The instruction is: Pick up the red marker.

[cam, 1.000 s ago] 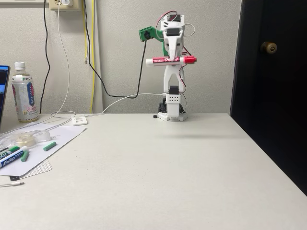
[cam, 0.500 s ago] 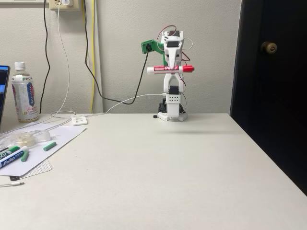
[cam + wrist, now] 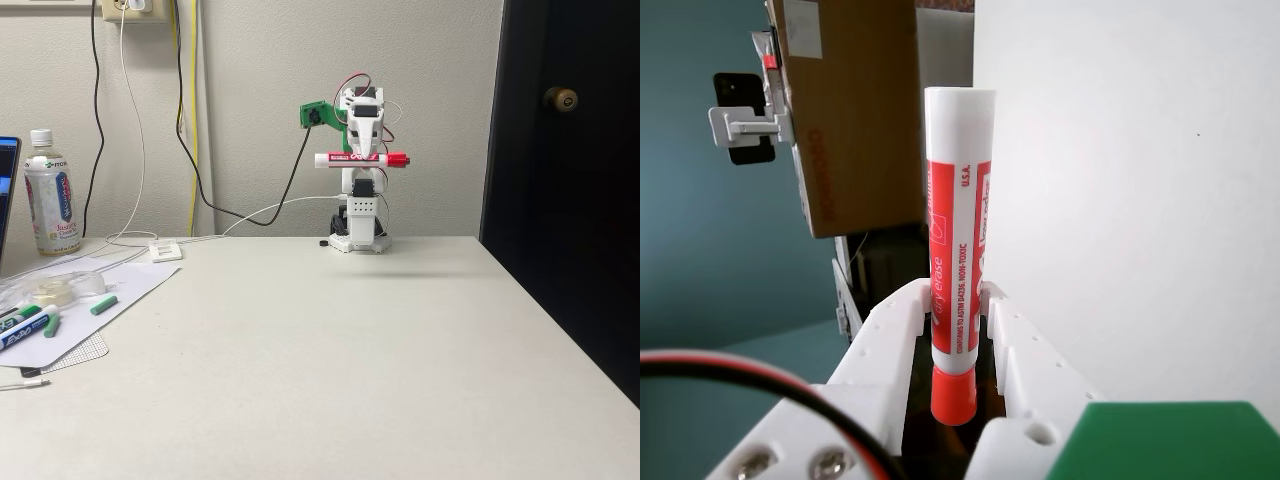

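At the far edge of the table, the arm stood folded upright over its base, and the gripper was pinched on the red marker, which it held level and crosswise, well above the tabletop, with the red cap pointing right in the fixed view. The wrist view showed the same hold from close by: the marker was clamped around its red label band between the two white fingers, white end pointing toward the camera and the cap away from it. The pick-up seemed in effect done, lowering the held marker being the step in hand. Any next move would call only for keeping the pinch firm and the arm steady, since a slim round barrel held near its middle could roll or slip if the grip eased. The green-capped markers lay on paper at the near left, well apart from the arm, beside a bottle.
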`<state>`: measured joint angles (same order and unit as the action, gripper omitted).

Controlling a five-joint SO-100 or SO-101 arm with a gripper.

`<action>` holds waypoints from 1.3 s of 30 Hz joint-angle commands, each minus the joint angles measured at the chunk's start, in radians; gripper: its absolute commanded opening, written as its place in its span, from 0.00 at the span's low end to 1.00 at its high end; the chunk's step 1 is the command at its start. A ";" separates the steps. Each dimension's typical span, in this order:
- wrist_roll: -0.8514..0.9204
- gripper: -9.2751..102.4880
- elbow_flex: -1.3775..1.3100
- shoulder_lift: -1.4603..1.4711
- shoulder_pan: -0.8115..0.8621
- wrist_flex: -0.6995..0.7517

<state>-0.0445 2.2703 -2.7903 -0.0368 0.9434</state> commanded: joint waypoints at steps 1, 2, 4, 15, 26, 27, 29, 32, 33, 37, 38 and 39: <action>0.009 0.08 0.072 -0.081 -0.020 -0.072; 0.009 0.08 0.101 -0.103 -0.025 -0.089; 0.009 0.08 0.138 -0.121 -0.035 -0.112; 0.021 0.08 0.318 -0.230 -0.069 -0.229; 0.032 0.08 0.568 -0.502 -0.044 -0.284; 0.032 0.08 0.574 -0.503 -0.043 -0.284; 0.035 0.08 0.581 -0.503 -0.038 -0.282; 0.031 0.08 0.600 -0.503 -0.035 -0.281; 0.026 0.08 0.606 -0.503 -0.035 -0.281; 0.012 0.08 0.615 -0.503 -0.032 -0.273; 0.011 0.08 0.617 -0.503 -0.032 -0.273; -0.002 0.08 0.624 -0.503 -0.032 -0.285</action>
<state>-0.0337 2.8977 -3.2873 -0.0690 0.6765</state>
